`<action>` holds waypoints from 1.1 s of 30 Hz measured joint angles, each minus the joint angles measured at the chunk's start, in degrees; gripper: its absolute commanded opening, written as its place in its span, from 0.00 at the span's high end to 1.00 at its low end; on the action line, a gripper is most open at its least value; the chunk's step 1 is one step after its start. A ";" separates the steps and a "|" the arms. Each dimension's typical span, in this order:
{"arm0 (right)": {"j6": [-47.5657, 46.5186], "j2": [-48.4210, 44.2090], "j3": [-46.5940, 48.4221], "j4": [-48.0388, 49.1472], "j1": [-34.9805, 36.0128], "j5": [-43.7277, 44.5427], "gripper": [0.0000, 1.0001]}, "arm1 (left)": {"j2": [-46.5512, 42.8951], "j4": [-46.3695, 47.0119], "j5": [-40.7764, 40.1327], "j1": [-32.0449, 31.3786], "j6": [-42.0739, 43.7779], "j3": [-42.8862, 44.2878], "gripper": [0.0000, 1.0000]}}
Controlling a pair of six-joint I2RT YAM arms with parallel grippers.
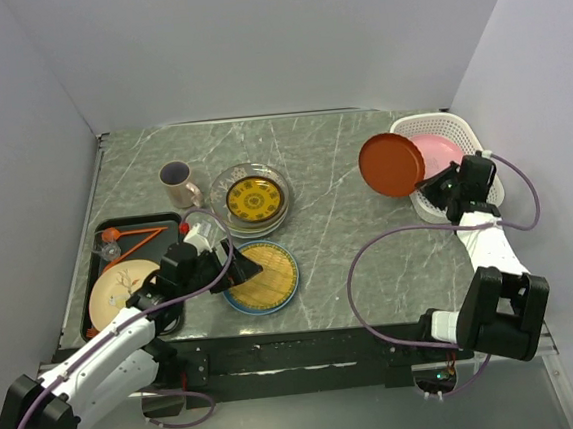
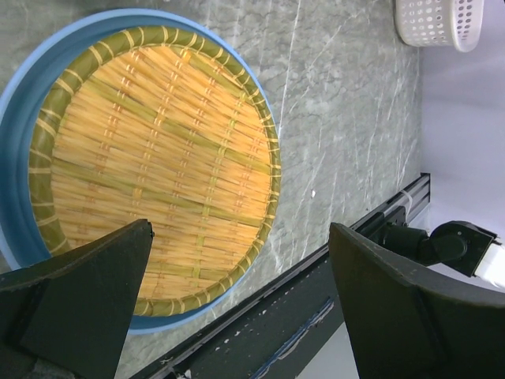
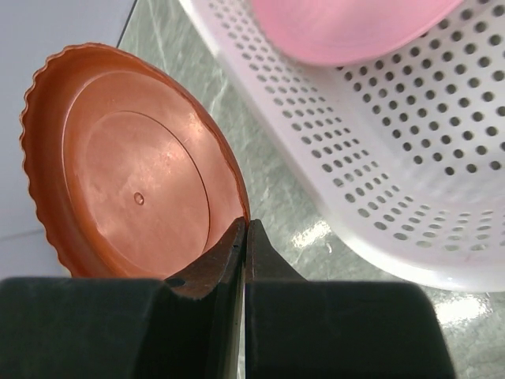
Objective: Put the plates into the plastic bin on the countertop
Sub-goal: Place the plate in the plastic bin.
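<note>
Right end effector (image 3: 245, 230) is closed on the rim of the red plate (image 1: 391, 165), held tilted beside the plastic bin (image 1: 429, 120) at the table's (image 1: 332, 160) far right corner. Pink plate (image 1: 440, 151) lies inside the bin. Left end effector (image 2: 239, 237) is wide open over the woven plate (image 2: 150, 166) near the front edge.

- Mug (image 1: 176, 184): beige with a dark interior; upright, handle turned to the right; stands just beyond the tray's far edge
- Black tray (image 1: 141, 220): flat, rectangular, rounded corners; lies at the left side
- Orange utensil (image 1: 142, 230): round head at its left end; lies across the tray's far part
- Small red object (image 1: 183, 228): at the tray's far right corner; too small to identify
- Walls (image 1: 252, 47): plain pale grey; enclose the scene at left, back and right
</note>
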 measured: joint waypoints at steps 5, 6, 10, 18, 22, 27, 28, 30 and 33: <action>1.11 -0.81 0.00 -0.04 -0.50 2.29 1.00 | 0.31 1.18 0.04 0.00 0.37 0.00 0.01; 1.38 -0.92 0.00 -0.07 -0.59 2.73 1.00 | 0.33 1.46 0.04 0.00 0.39 0.00 0.01; 3.19 -0.94 0.00 -0.11 -1.44 3.41 1.00 | 0.46 1.95 0.04 0.00 0.42 0.00 0.01; 7.32 1.07 0.00 0.42 -3.48 2.97 1.00 | 1.51 1.92 0.04 0.00 0.96 0.04 0.01; 8.87 1.27 0.00 0.90 -4.42 3.96 1.00 | 1.95 1.88 0.02 0.00 1.68 0.15 0.01; 10.56 1.22 0.00 0.96 -6.56 7.76 1.00 | 2.03 1.97 0.02 0.00 1.77 0.15 0.01; 10.97 1.20 0.00 0.94 -7.08 8.50 1.00 | 2.05 1.97 0.02 0.00 1.77 0.15 0.01; 11.76 1.07 0.00 0.92 -8.09 9.81 1.00 | 2.16 1.97 0.02 0.00 1.86 0.15 0.01; 12.96 0.96 0.00 0.98 -9.18 10.71 1.00 | 2.51 2.03 0.04 0.00 1.92 0.15 0.01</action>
